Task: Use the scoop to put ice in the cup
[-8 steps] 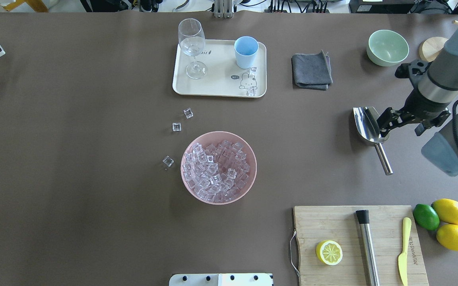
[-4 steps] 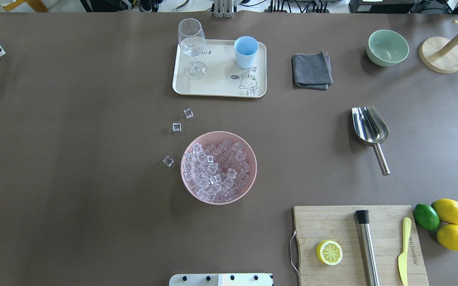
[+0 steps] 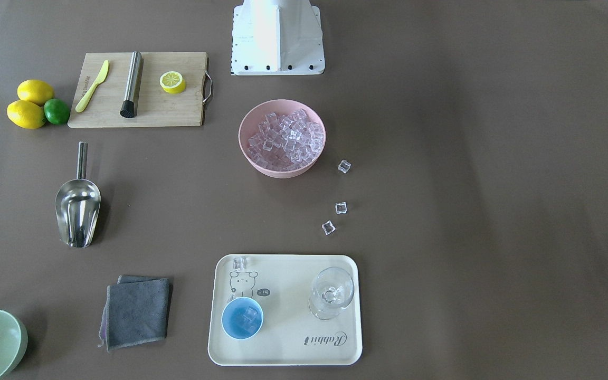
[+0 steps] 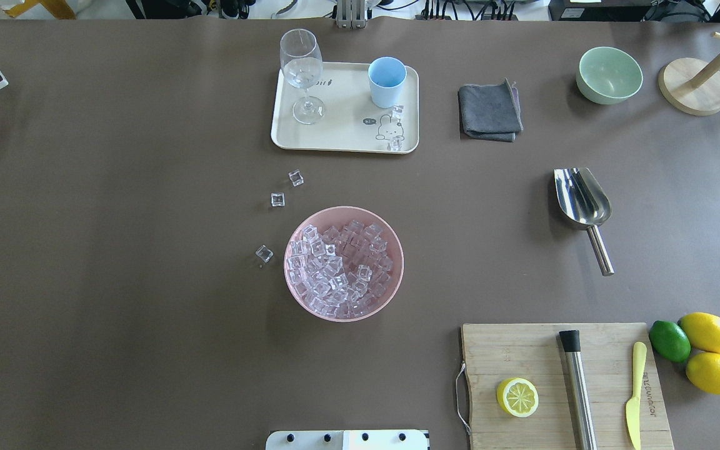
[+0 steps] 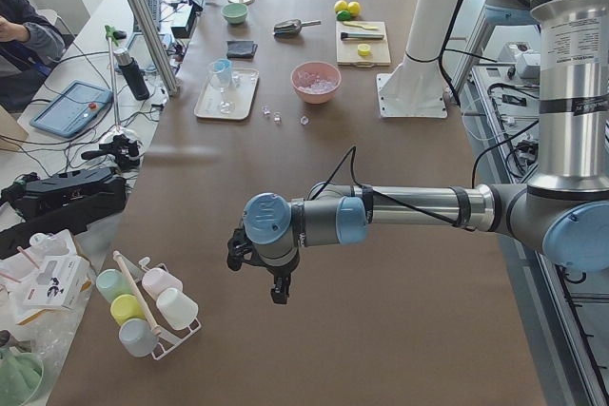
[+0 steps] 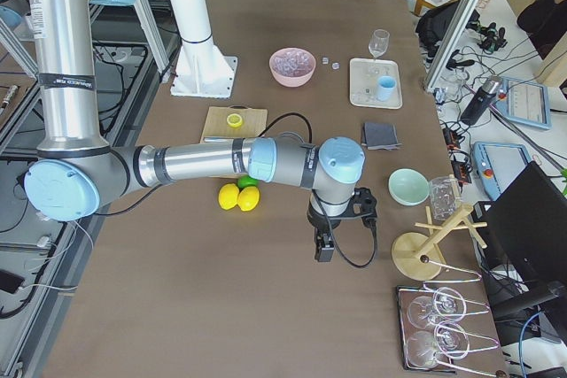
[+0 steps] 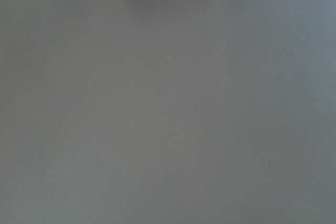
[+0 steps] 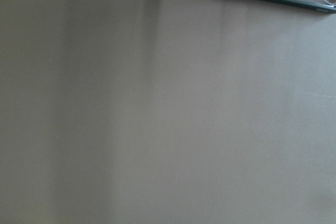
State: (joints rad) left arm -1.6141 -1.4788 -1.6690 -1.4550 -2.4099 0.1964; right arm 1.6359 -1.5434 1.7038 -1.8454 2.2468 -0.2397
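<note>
light-blue cup [image 4: 387, 94], silver scoop [image 4: 582, 199], clear ice [image 4: 338, 269], pink bowl [image 4: 400, 265], cream tray [image 4: 341, 132] with rabbit drawing

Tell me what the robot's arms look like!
The left arm and right arm are shiny silver tubes with round grey joints and light-blue caps. A thin black cable runs along each. The left gripper and right gripper are small and black.
</note>
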